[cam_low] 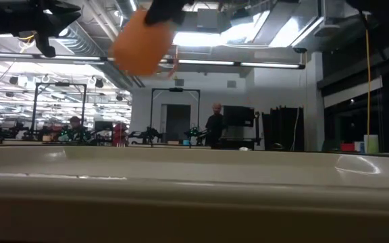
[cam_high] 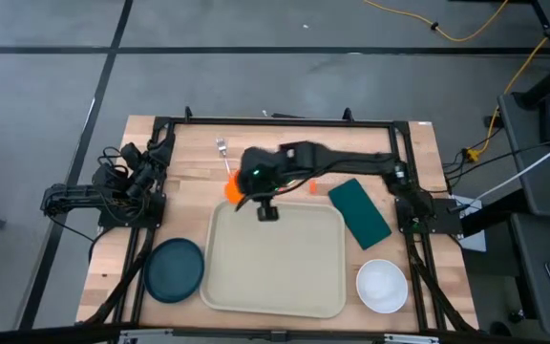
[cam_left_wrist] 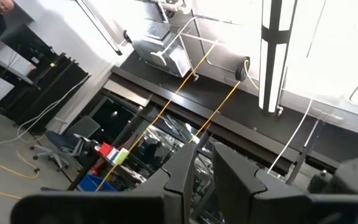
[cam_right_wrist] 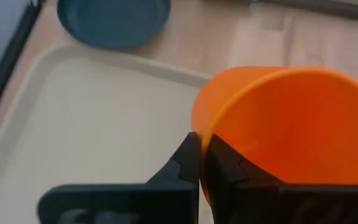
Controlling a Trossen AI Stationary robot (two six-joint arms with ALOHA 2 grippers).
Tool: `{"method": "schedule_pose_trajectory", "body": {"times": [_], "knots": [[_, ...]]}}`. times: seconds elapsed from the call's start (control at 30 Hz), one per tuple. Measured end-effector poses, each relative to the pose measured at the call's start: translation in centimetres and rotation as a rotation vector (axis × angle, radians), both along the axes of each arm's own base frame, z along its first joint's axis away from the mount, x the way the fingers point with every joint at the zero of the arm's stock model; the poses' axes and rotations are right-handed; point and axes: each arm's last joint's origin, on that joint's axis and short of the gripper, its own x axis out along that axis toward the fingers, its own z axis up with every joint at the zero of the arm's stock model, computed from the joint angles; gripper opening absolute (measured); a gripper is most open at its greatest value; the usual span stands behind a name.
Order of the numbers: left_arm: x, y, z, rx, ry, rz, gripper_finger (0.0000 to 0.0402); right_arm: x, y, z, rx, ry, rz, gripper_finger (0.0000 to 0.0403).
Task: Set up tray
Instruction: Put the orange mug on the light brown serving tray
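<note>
High view shows the right gripper [cam_high: 242, 196] clamped on an orange cup [cam_high: 231, 188] above the tray [cam_high: 275, 277] edge; the left gripper [cam_left_wrist: 205, 171] is nearly closed, empty.

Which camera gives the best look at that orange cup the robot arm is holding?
The right wrist view: the orange cup fills the picture, its rim pinched by the right gripper above the tray. The high view shows only a sliver, the low view a blur overhead, and the left wrist view nothing.

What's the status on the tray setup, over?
Right pincer shut on orange plastic cup, above far-left corner of large beige rectangular plastic tray. Left pincer parked off left, pointing up. Tray bare; nothing in the way.
</note>
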Motion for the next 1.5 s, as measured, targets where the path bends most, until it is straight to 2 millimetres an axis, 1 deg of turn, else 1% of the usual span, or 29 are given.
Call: {"method": "schedule_pose_trajectory", "body": {"times": [0.1, 0.2, 0.37, 0.53, 0.7, 0.87, 1.03, 1.2, 1.37, 1.5], "knots": [[0.0, 0.0, 0.0, 0.002, 0.000, -0.002, 0.0053, 0.9, 0.3, -2.1, 0.002, 0.043, 0.031, 0.0010], [0.0, 0.0, 0.0, 0.008, 0.001, -0.010, 0.0055, 1.2, 0.5, -3.6, -0.036, 0.105, 0.031, 0.0010], [0.0, 0.0, 0.0, 0.012, 0.003, -0.015, 0.0055, 2.0, 1.4, -5.6, -0.066, 0.140, 0.069, 0.0010], [0.1, -0.1, 0.0, 0.020, 0.003, -0.025, 0.0054, 2.7, 2.2, -6.7, -0.085, 0.129, 0.101, 0.0010], [0.1, -0.1, 0.0, 0.028, 0.003, -0.036, 0.0056, 3.0, 2.3, -7.1, -0.089, 0.120, 0.105, 0.0010], [0.1, -0.1, 0.0, 0.029, 0.003, -0.039, 0.0053, 3.7, 2.3, -8.7, -0.095, 0.141, 0.115, 0.0010], [0.2, -0.1, -0.1, 0.030, 0.019, -0.042, 0.0054, 4.5, 2.4, -9.9, -0.105, 0.121, 0.130, 0.0010], [0.3, -0.1, -0.2, 0.032, 0.033, -0.045, 0.0056, 4.5, 2.4, -10.4, -0.105, 0.138, 0.130, 0.0010], [0.3, -0.1, -0.2, 0.026, 0.035, -0.038, 0.0052, 4.5, 2.4, -11.8, -0.089, 0.205, 0.140, 0.0010], [0.3, -0.1, -0.2, 0.025, 0.041, -0.038, 0.0054, 4.4, 2.6, -12.0, -0.072, 0.219, 0.149, 0.0010]]}}
